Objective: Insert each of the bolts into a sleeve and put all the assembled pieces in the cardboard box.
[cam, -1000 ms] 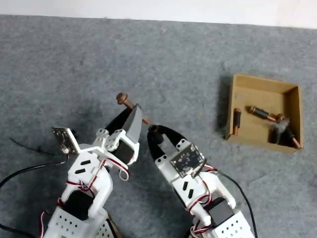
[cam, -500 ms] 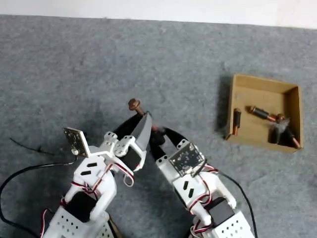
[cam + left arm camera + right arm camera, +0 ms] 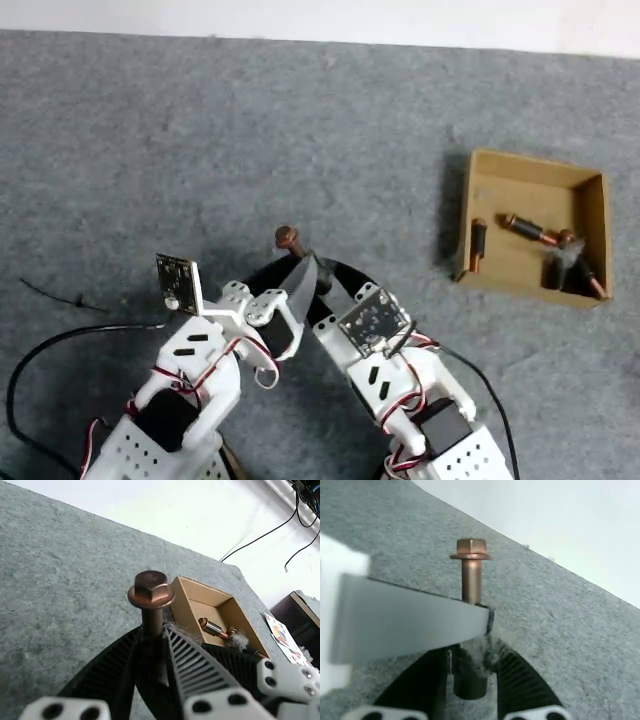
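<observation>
A copper-coloured bolt [image 3: 287,238] stands head up with my left gripper [image 3: 297,264] shut on its shank [image 3: 152,625]. My right gripper [image 3: 318,276] sits right against it, shut on a dark sleeve [image 3: 469,679]. The bolt's shank [image 3: 471,582] runs down behind the left gripper's grey jaw toward the sleeve; whether its tip is inside the sleeve is hidden. The cardboard box [image 3: 468,215] lies to the right, holding several assembled pieces [image 3: 530,228]. The box [image 3: 192,591] also appears past the bolt in the left wrist view.
Grey carpet covers the table, with open floor between the grippers and the box. A thin black cable [image 3: 50,297] lies at the left. Both arm bases and their wires stand along the near edge.
The left arm has carried the bolt rightward and nearer, from apart from the right gripper to directly against it. The right arm has barely moved.
</observation>
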{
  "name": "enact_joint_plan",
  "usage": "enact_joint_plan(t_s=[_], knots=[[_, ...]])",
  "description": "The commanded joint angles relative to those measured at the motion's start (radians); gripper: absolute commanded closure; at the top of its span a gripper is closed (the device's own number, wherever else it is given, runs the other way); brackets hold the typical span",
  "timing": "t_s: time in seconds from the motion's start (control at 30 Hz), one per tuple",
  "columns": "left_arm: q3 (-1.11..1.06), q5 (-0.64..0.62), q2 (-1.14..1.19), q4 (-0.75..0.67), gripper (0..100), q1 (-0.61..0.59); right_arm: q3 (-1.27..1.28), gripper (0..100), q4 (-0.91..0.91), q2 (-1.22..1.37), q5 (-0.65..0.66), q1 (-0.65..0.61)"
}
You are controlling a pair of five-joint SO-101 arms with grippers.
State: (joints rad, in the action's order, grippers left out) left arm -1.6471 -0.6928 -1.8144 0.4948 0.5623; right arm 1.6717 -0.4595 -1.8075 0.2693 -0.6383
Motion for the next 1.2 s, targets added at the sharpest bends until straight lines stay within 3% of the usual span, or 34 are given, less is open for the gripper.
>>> enact_joint_plan(t_s=[0.0, 0.17, 0.27, 0.37, 0.53, 0.6, 0.83, 1.0, 1.17], knots=[[0.002, 0.006, -0.013, 0.011, 95, 0.033, 0.131, 99.4, 0.007, -0.012, 0.005, 0.021], [-0.018, 0.074, -0.012, 0.058, 66, 0.065, 0.131, 99.4, 0.007, -0.012, 0.005, 0.021], [-0.018, 0.063, -0.013, 0.075, 56, 0.064, 0.131, 99.4, 0.007, -0.010, 0.005, 0.021], [0.012, -0.046, -0.015, 0.052, 59, -0.051, 0.131, 99.4, 0.007, -0.010, 0.005, 0.038], [0.067, -0.316, -0.013, -0.038, 65, -0.377, 0.131, 99.4, 0.018, -0.019, 0.002, 0.085], [0.044, -0.351, -0.012, -0.089, 69, -0.452, 0.133, 99.4, 0.044, -0.019, 0.000, 0.117], [-0.027, -0.328, -0.012, -0.187, 84, -0.476, 0.133, 99.4, 0.147, -0.019, -0.008, 0.357], [-0.042, -0.203, -0.012, -0.189, 94, -0.476, 0.059, 99.4, 0.150, -0.010, -0.290, 0.674], [-0.048, -0.186, -0.012, -0.186, 99, -0.476, -0.050, 99.4, 0.150, 0.025, -0.302, 0.837]])
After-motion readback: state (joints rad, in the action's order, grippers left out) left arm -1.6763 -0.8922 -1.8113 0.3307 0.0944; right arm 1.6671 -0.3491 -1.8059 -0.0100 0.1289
